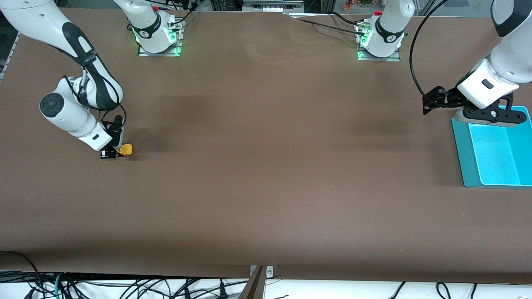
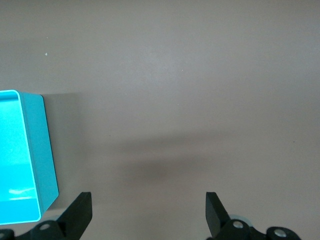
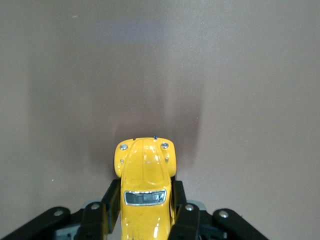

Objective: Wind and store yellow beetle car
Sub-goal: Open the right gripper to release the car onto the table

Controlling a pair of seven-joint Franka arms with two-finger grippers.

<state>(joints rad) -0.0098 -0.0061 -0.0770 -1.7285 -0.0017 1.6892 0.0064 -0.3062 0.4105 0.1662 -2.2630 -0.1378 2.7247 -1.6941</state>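
The small glossy yellow beetle-shaped toy car (image 3: pixel 145 187) is seen on the brown bench (image 1: pixel 266 174) at the right arm's end, being released from between the right end effector (image 3: pixel 145 220) fingers. Wheels should be kept pressed down during winding. The left end effector (image 2: pixel 149 212) is held spread over the bench beside the turquoise plastic bin (image 1: pixel 492 153), waiting.

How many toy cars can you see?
1. The yellow beetle car sits between the right gripper's fingers, low at the table toward the right arm's end. None shows in the blue bin under the waiting left gripper, though part of it is hidden.
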